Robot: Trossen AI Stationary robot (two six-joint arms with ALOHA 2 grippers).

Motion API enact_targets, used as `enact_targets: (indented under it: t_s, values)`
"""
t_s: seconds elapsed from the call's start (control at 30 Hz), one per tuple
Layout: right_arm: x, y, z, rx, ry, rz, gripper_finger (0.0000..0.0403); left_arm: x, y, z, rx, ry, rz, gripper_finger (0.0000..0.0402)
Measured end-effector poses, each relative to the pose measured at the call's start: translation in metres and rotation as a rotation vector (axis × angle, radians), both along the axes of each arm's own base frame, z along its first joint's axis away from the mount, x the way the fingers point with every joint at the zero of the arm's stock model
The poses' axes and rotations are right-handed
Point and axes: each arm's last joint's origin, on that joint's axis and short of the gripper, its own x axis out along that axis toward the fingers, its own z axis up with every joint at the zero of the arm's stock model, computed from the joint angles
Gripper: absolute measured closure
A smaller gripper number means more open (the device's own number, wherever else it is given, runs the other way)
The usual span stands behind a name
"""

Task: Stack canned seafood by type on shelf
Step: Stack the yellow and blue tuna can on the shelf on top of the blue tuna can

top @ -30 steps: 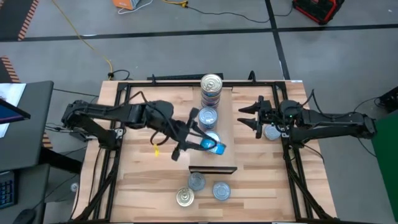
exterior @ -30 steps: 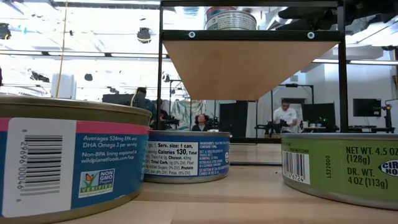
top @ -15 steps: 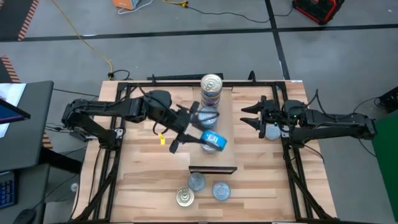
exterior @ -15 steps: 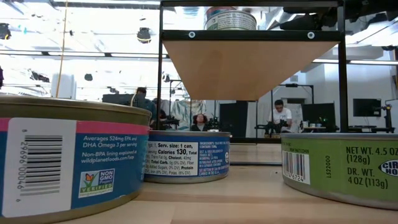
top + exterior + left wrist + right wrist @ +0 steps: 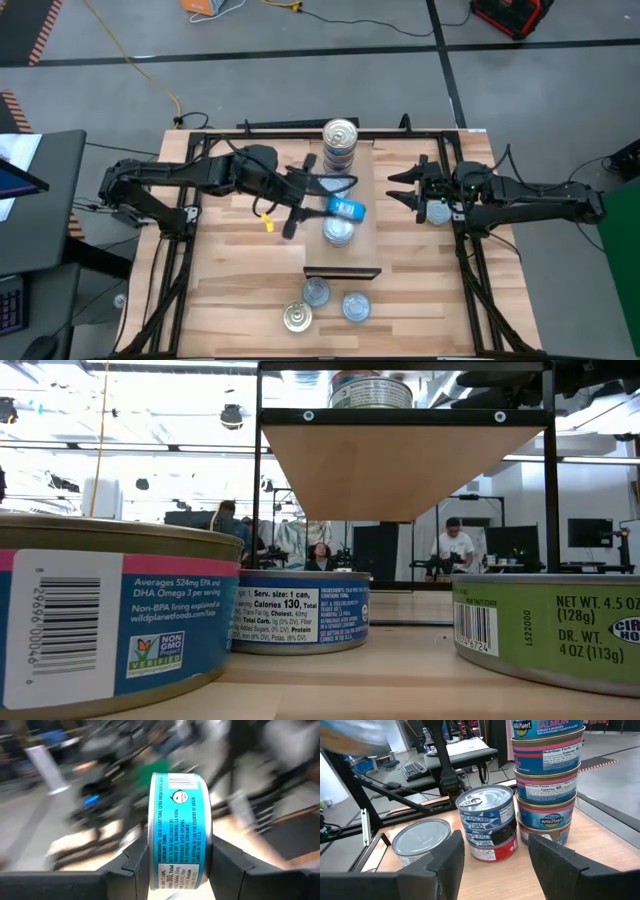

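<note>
Left claw [image 5: 175, 865] clamped on round teal-labelled tin [image 5: 176, 827]; right claw [image 5: 495, 855] apart.

The left end effector [image 5: 322, 207] holds a bright-blue round tin on its edge [image 5: 347, 209] above the light-wood shelf board [image 5: 366, 190]. Just beyond it rises a tall stack of round tins [image 5: 340, 146]; a short silver-topped stack [image 5: 338, 232] stands beneath. Three loose flat tins [image 5: 322, 303] lie on the striped wood table [image 5: 230, 275], well in front. The right end effector [image 5: 398, 186] waits beside the shelf, a silver-topped tin [image 5: 436, 212] near it.
</note>
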Motion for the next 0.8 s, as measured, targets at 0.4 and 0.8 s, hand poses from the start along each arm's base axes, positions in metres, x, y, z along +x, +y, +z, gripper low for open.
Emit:
enact_targets:
  t_s: [0.4, 0.8]
  values:
    - [0.000, 0.000, 0.000, 0.000, -0.005, 0.000, 0.0159, -0.010, -0.021, -0.021, 0.428, 0.231, 0.315, 0.0256]
    - [0.000, 0.000, 0.003, 0.005, -0.037, -0.001, 0.0159, -0.007, -0.043, -0.037, 0.682, 0.288, 0.430, 0.0255]
